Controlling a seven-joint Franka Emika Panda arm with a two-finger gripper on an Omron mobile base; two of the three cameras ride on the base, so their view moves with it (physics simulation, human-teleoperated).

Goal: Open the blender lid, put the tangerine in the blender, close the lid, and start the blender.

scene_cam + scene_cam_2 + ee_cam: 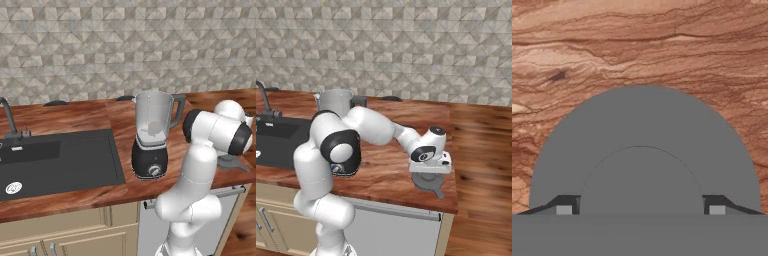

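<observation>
Dark grey round blender lid [644, 150] lies on the wooden table [386, 165] near its right front corner, jaws straddling its knob [641, 180]. Whether they grip, cannot tell. Clear-jarred black-based blender [151, 135] stands uncapped beside the sink [55, 160].

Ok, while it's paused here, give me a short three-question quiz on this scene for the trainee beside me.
1. True or false: the blender lid sits on the jar of the blender.
2. Where is the gripper? A: over the sink. B: right above the lid, which lies on the counter. C: at the blender's front dial.
3. Fill in: in the hand view the two finger tips stand on either side of the lid's raised ____.

Key: 1 false, the jar's top is open and the lid lies on the counter to the blender's right. 2 B. 3 knob.
</observation>
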